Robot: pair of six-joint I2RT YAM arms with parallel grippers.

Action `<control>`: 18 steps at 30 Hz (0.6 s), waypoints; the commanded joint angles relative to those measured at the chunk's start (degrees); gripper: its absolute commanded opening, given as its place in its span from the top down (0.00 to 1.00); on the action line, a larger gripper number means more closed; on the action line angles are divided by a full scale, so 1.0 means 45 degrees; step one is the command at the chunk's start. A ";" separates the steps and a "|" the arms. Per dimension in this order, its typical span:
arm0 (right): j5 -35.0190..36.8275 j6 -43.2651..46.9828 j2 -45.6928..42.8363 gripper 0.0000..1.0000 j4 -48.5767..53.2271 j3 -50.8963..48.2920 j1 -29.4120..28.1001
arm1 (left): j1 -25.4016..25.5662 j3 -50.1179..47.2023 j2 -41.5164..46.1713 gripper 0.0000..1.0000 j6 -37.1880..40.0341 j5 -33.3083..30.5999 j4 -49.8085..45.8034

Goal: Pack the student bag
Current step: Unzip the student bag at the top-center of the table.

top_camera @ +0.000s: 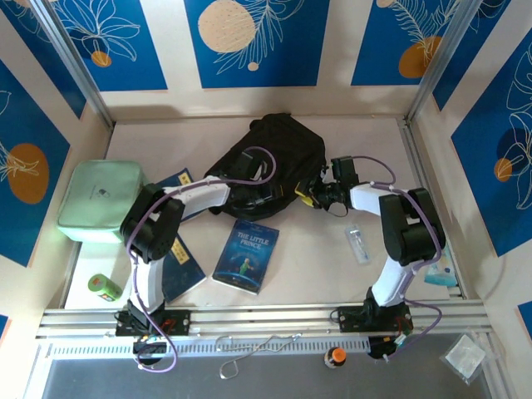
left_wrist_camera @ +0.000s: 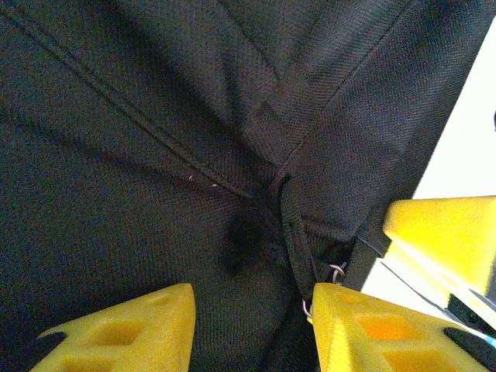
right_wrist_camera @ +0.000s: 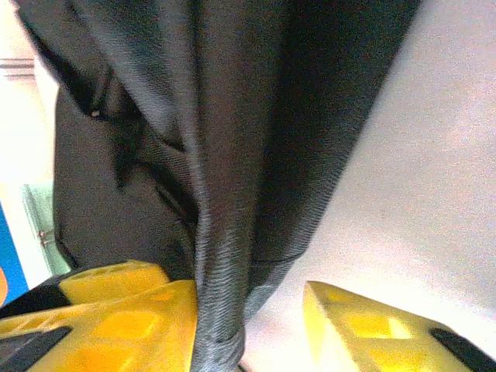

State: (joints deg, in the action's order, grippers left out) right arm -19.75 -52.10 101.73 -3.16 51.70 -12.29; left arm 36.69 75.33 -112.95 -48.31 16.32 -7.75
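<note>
Top view: bag [top_camera: 270, 150] lies slumped at upper centre of the table [top_camera: 332, 266]. You can't tell from here whether it is unzipped. Left gripper [top_camera: 256, 198] sits on the bag's near edge, and right gripper [top_camera: 309, 196] on its lower right corner. They are close together, likely so one holds the cloth while the other works the opening. Items to pack are all apart from the bag:
- mint case [top_camera: 100, 199] at left
- Little Prince book [top_camera: 247, 256] at lower centre
- blue book [top_camera: 181, 273] left of it
- can [top_camera: 104, 288] at lower left

Left wrist: black cloth covers most of the frame. Left gripper [left_wrist_camera: 252, 298] jaws are spread, with cloth behind the gap and nothing pinched that you can make out. A strap [left_wrist_camera: 298, 240] with a small ring runs down beside the right-hand finger and is probably the target. The yellow finger [left_wrist_camera: 442, 232] at the right edge looks like the other arm's, just beside.

Right wrist: right gripper [right_wrist_camera: 246, 298] jaws are spread. A fold [right_wrist_camera: 221, 232] of the bag hangs between them against the left-hand finger. Bare table shows before the other finger, so the fold is not clamped. The bag takes the upper left, the table the right.

Judgement: this is early in the task, at the opening step. You need a firm pinch on that fold, or the soft cloth will slide out.
</note>
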 commanded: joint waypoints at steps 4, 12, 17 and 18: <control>0.0017 0.0030 0.0563 0.78 0.0702 -0.0013 -0.0156 | 0.0297 -0.0076 0.0853 0.57 -0.0421 0.0590 0.0210; 0.0023 -0.0443 0.0947 0.82 0.0370 -0.0237 -0.0470 | 0.0628 0.1202 0.0285 0.63 0.0162 -0.0129 -0.0835; 0.0053 -0.0536 0.0928 0.84 0.0191 -0.0359 -0.0607 | 0.0846 0.2001 -0.0182 0.66 0.0718 -0.1178 -0.1924; 0.0033 -0.0552 0.0928 0.84 0.0173 -0.0388 -0.0643 | 0.0869 0.2231 -0.0282 0.67 0.0835 -0.1331 -0.2211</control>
State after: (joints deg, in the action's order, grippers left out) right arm -19.73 -53.89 104.47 -4.80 51.62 -14.33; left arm 39.81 82.78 -111.94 -47.00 13.87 -12.51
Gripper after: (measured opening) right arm 0.163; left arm 0.335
